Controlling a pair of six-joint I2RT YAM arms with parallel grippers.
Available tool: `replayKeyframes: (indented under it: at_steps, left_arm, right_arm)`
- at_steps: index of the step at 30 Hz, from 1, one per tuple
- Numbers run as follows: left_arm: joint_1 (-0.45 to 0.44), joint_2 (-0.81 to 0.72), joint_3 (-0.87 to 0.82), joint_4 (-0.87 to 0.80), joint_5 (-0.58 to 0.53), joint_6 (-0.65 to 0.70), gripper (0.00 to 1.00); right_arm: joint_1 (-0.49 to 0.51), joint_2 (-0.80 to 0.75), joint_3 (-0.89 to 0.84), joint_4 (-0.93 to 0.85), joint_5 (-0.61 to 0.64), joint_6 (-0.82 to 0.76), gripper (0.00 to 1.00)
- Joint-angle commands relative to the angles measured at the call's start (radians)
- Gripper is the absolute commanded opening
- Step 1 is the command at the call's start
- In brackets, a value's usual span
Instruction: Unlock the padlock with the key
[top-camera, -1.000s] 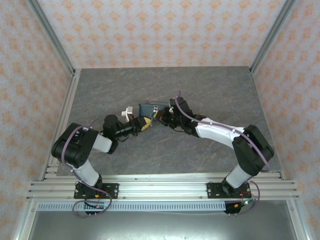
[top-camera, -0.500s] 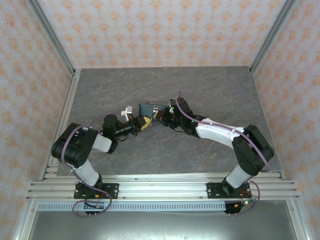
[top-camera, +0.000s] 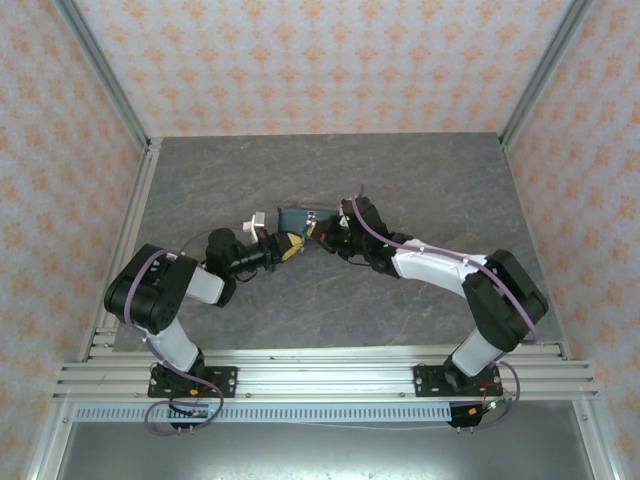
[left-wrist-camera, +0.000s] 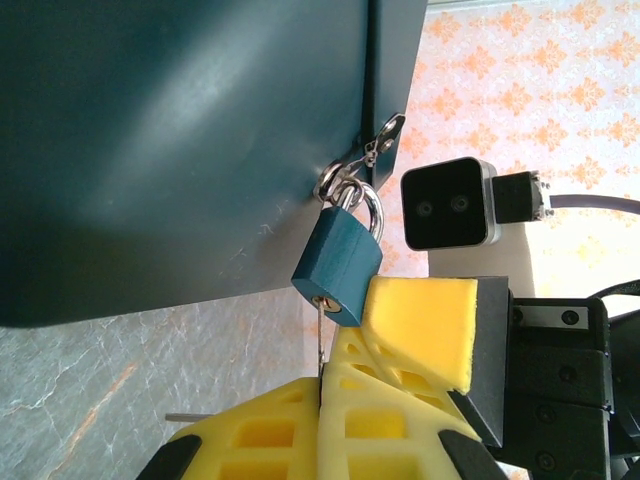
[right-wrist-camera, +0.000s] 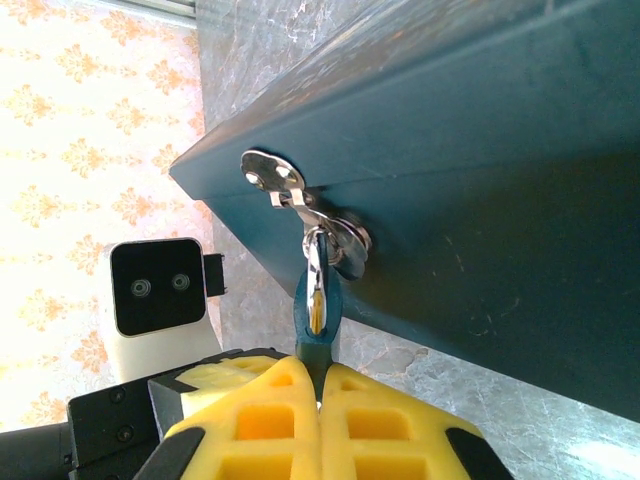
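The grey stone-patterned tabletop (top-camera: 420, 180) carries one container, a dark teal box (top-camera: 294, 215), and the left arm (top-camera: 160, 295) and right arm (top-camera: 440, 265) reach in to meet at its near face. The box is closed, its lid held down by a small metal hasp (left-wrist-camera: 385, 130), so whatever is inside cannot be seen. The right gripper (right-wrist-camera: 320, 385) has its yellow jaws pressed together on the lower edge of the padlock (left-wrist-camera: 338, 262), as far as its own wrist view shows, steadying it. The left gripper (left-wrist-camera: 322, 375) comes in nearly level from the left with its jaws squeezed shut on the key (left-wrist-camera: 321, 335). The padlock, teal-blue and far smaller than either gripper, hangs from the hasp on the box front, well above the tabletop and tilted toward the left gripper. Its silver shackle (left-wrist-camera: 368, 205) passes through the hasp's ring and sits seated in the body. The key's thin shaft runs straight from the left jaws into the keyhole on the padlock's underside, so I judge insertion done or very nearly so. What remains is the turn of the key and the shackle springing free, and neither is visible yet. How deep the key sits cannot be told.
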Motion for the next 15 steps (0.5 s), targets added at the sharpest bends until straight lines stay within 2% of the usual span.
replayKeyframes:
  at_steps: [1, 15]
  left_arm:
    - [0.005, 0.015, 0.037, 0.058, 0.027, -0.015, 0.00]
    - [-0.008, 0.013, 0.041, 0.060, 0.046, -0.025, 0.00]
  right_arm:
    - [-0.005, -0.001, -0.017, 0.062, -0.012, 0.014, 0.00]
    - [-0.010, 0.002, -0.035, 0.096, -0.021, 0.032, 0.00]
